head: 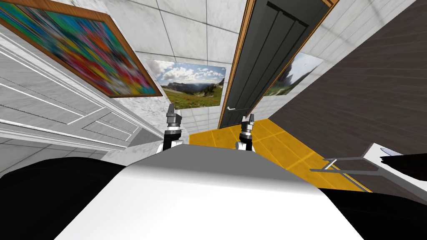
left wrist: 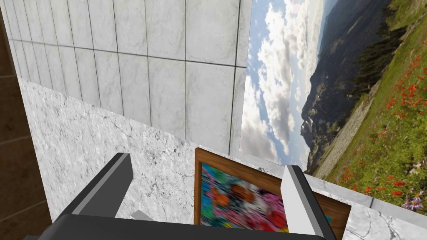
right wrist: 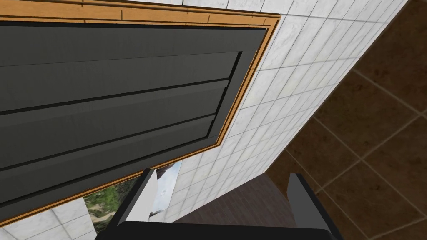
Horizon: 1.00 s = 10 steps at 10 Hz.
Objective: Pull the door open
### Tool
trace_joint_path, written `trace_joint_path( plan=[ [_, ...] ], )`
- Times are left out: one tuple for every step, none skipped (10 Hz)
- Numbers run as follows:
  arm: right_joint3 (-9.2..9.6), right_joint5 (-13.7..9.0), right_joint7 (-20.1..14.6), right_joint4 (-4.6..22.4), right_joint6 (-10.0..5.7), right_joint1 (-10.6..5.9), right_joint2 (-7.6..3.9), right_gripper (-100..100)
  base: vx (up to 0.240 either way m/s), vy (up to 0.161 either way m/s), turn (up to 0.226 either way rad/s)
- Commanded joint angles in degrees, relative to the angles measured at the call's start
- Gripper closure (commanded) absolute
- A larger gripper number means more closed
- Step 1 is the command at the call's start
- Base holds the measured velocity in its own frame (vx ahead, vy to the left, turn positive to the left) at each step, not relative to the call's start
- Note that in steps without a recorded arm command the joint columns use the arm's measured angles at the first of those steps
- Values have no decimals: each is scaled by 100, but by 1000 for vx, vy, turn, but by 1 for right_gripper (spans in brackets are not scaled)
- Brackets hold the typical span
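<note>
A dark grey panelled door (head: 271, 54) in an orange wooden frame (head: 236, 71) stands ahead of me, shut, with a small light handle (head: 230, 108) near its left edge. The door (right wrist: 104, 96) also fills much of the right wrist view. My right gripper (head: 248, 119) hangs open a short way right of the handle and apart from it; its fingers (right wrist: 144, 200) hold nothing. My left gripper (head: 171, 109) is raised further left, open and empty, with its fingers (left wrist: 298, 200) spread.
A yellow tiled floor (head: 283, 146) runs up to the door. A dark brown wall (head: 367, 96) closes the right side. A white panelled wall (head: 50, 104) with a colourful framed picture (head: 75, 46) lies to the left. A light metal frame (head: 354, 164) juts in at lower right.
</note>
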Motion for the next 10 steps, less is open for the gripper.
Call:
trace_joint_path(
  plan=[
    [-12,-5,-11,164,-42,-42,-16,-100,43,-50,68],
    [-31,-12,-23,383,-66,-121,-38,-100,44,-58,106],
    [-51,-19,-35,555,-90,-201,-59,-100,47,-75,150],
    [-70,-26,-47,742,-114,-281,-81,-100,57,-94,168],
    [-70,-26,-47,820,-114,-281,-81,-100,48,-67,56],
    [-90,-33,-59,1027,-138,-360,-102,-100,42,-52,89],
    [-110,-40,-71,1190,-163,-442,-122,-100,51,-81,176],
    [-110,-40,-71,1263,-163,-442,-122,-100,52,-63,55],
    [-130,-47,-84,1471,-187,-524,-141,-100,55,-47,92],
    [-150,-54,-96,1632,-212,-606,-161,-100,59,-90,157]
  ],
)
